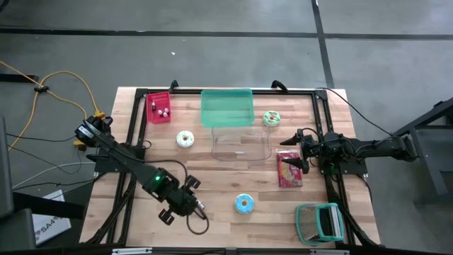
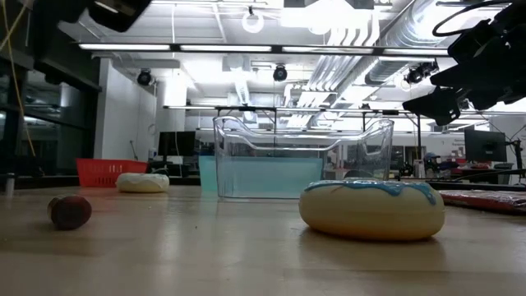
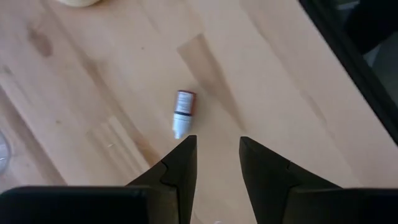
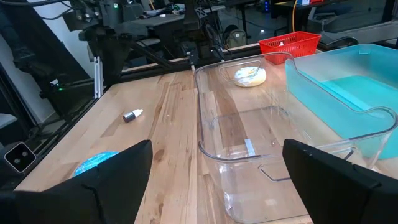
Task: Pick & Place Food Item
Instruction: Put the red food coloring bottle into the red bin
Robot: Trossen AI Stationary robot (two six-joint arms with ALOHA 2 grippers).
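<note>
A small white-and-brown bottle-shaped item [image 3: 182, 113] lies on its side on the wooden table [image 1: 219, 180]; it also shows as the small item [image 4: 132, 115] in the right wrist view. My left gripper [image 3: 216, 140] hangs over the table's near left part, pointing steeply down just short of that item. Its fingers stand slightly apart with only bare wood between them. A blue-iced donut [image 1: 243, 204] lies flat to its right. My right gripper [image 4: 211, 180] waits wide open at the table's right side, facing the clear bin [image 4: 249, 149].
A teal bin [image 1: 226, 108] and the clear bin [image 1: 241, 145] stand mid-table. Around them are a red basket [image 1: 159, 108], a white donut [image 1: 185, 139], a green donut [image 1: 271, 118], a red snack bag [image 1: 289, 168] and a teal rack [image 1: 318, 221].
</note>
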